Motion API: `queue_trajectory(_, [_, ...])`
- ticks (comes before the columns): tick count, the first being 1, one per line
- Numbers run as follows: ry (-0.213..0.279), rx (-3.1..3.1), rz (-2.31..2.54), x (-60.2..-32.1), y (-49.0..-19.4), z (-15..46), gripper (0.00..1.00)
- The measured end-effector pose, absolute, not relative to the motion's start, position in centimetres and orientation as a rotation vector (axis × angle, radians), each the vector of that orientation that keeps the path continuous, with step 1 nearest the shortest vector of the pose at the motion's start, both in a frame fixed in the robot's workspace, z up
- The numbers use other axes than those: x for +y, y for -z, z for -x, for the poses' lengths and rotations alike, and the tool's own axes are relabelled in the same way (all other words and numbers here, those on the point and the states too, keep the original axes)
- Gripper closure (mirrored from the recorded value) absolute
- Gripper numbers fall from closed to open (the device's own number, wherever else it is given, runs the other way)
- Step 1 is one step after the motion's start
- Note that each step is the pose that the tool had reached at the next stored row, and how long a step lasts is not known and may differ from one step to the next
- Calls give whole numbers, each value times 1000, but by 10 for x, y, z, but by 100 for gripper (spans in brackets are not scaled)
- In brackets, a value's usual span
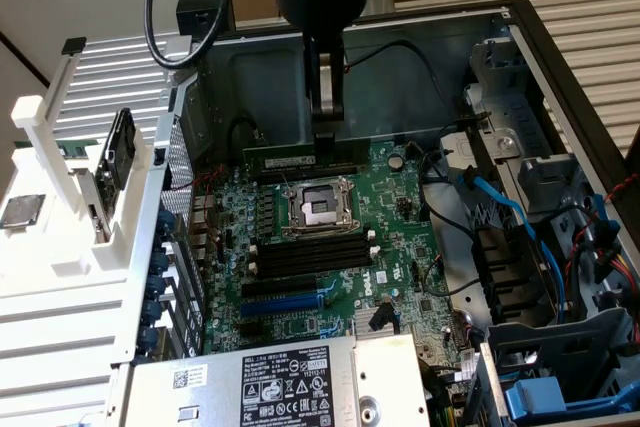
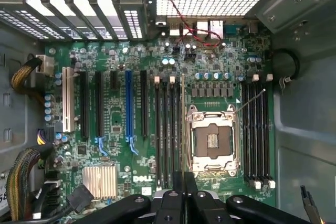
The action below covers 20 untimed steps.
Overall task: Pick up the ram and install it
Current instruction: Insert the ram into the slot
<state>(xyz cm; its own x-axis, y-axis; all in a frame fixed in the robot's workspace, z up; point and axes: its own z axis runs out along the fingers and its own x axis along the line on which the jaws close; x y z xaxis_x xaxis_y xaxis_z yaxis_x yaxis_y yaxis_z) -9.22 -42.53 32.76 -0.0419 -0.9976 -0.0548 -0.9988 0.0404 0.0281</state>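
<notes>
My gripper (image 1: pixel 325 139) reaches down into the open computer case and is shut on the ram (image 1: pixel 285 159), a long dark green stick held level above the motherboard (image 1: pixel 400 247). In the wrist view the ram (image 2: pixel 182 124) appears edge-on as a thin line running out from my gripper (image 2: pixel 184 184). It lies parallel to the black memory slots (image 2: pixel 165 129), over the strip between that bank and the CPU socket (image 2: pixel 212 140). A second bank of memory slots (image 2: pixel 257 129) lies on the socket's other side. The ram hangs clear of the board.
A blue expansion slot (image 2: pixel 128 108) and black slots lie beside the memory bank. Blue and black cables (image 1: pixel 500 207) and a drive cage (image 1: pixel 560 367) fill the exterior view's right. A power supply (image 1: pixel 280 387) sits in front, and a white rack (image 1: pixel 70 197) holding parts stands on the left.
</notes>
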Motion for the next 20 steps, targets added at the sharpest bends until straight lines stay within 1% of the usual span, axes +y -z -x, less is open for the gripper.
queue_trajectory(1, [-103,2245,2156,-427,-327,92,88])
queue_trajectory(8, [-105,2243,2154,-429,-322,92,88])
queue_trajectory(20, [-107,2242,2153,-430,-297,92,88])
